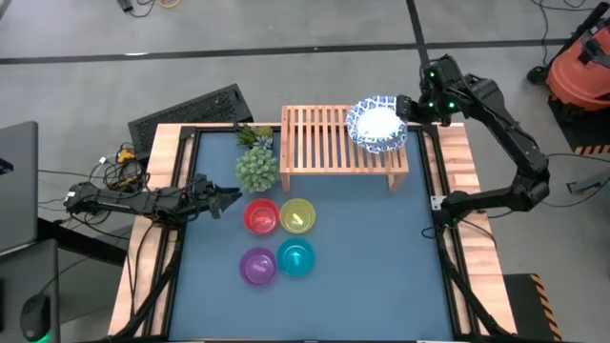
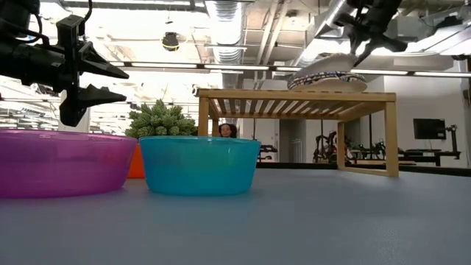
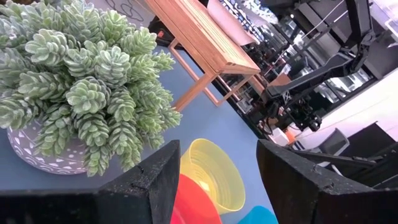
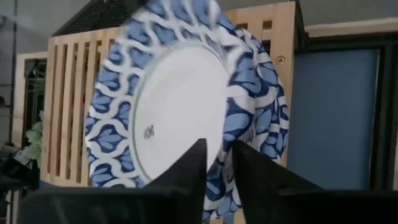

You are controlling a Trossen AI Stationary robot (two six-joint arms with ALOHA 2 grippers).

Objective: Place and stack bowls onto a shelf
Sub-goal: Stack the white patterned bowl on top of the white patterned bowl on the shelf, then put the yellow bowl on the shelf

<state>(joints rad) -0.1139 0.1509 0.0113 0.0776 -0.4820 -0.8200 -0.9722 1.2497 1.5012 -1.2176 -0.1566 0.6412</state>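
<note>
White bowls with blue patterned rims [image 1: 376,125] sit on the right part of the light-wood shelf [image 1: 324,143]; at least two show in the right wrist view [image 4: 180,106]. My right gripper [image 1: 404,108] is opening at the top one's rim. Red [image 1: 261,216], yellow [image 1: 297,216], purple [image 1: 257,266] and teal [image 1: 295,257] bowls stand on their bases on the blue table. My left gripper [image 1: 229,198] is open and empty, just left of the red bowl and near the plant. It also shows in its own wrist view [image 3: 217,180]. My right gripper has the top white bowl's patterned rim [image 4: 219,155] loosely between its two parting fingers, on the side toward the table's far right. The fingers slant down from the far right. The bowl lies over the rim of a second white bowl [image 4: 270,118] on the shelf, a little tilted.
A green spiky plant [image 1: 255,168] in a patterned pot stands left of the shelf, close to my left gripper. The shelf's left half [image 1: 310,141] is bare slats. The near half of the blue table [image 1: 381,276] holds only the coloured bowls.
</note>
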